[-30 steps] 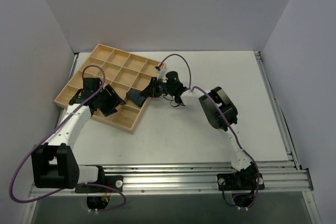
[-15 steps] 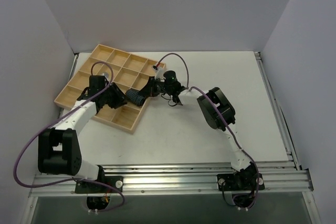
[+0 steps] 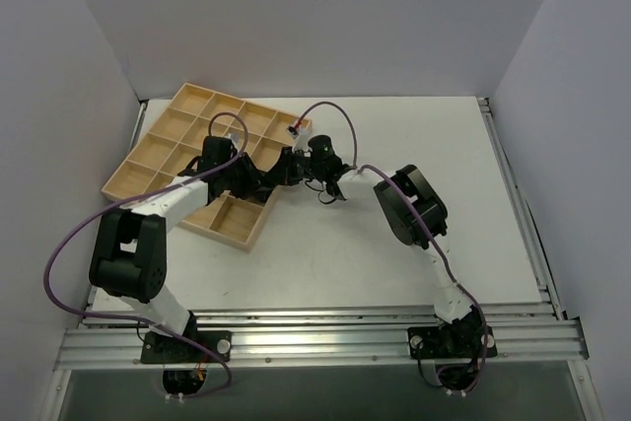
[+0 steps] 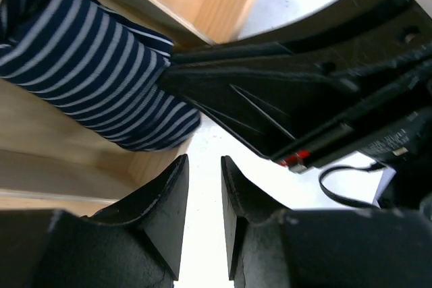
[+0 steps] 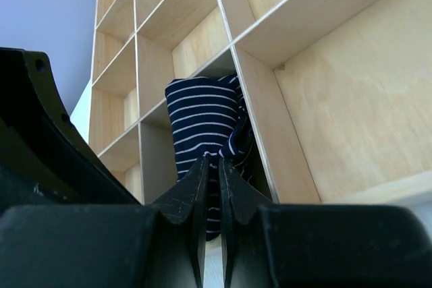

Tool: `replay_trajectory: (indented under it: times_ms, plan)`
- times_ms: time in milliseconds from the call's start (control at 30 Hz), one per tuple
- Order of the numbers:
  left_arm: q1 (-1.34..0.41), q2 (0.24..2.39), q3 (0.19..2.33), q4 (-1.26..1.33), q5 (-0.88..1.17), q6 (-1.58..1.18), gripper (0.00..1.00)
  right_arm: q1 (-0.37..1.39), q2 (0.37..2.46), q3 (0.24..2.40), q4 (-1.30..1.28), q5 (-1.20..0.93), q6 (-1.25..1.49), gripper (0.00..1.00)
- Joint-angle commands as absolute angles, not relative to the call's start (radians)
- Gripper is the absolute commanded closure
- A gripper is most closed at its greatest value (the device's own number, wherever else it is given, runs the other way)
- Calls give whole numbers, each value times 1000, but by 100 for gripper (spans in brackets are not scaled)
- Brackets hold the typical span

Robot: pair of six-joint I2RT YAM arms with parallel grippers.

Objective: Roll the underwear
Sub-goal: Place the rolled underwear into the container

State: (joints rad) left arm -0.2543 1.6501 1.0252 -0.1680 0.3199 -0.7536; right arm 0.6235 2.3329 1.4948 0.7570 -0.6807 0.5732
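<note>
1. Underwear [image 4: 88,79], navy with white stripes, lies bunched in a cell at the tray's [image 3: 158,140] right edge.
2. Right gripper [image 5: 210,166] reaches into that cell, jaws clenched on a fold of the cloth.
3. Left gripper [image 4: 202,173] hovers at the same tray edge, just beside the underwear, jaws slightly parted and empty.

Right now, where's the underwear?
The underwear sits at an edge cell of the wooden tray, left of centre in the top view, pinched by the right gripper.

White table [image 3: 414,125], evenly lit. Plain pale walls [image 3: 315,17] behind it and at both sides. Metal rails [image 3: 325,327] run along its near edge.
</note>
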Motion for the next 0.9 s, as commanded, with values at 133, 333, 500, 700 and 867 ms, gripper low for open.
replay_trajectory:
  times_ms: [133,333,500,700,867]
  plan:
    - [-253,1652,1052,-149,261,-752,66,635,2290,1422,649,-574,586,98]
    - [-259,1690,1060,-117,261,-759,66,638,2295,1393,701,-571,644,94]
    - [-267,1739,1055,-97,268,-765,66,640,2286,1407,683,-578,647,90]
    - [-272,1790,1054,-133,253,-769,66,637,2266,1430,612,-578,626,69]
    - [-272,1816,1072,-189,245,-747,66,621,2211,1425,578,-568,626,60]
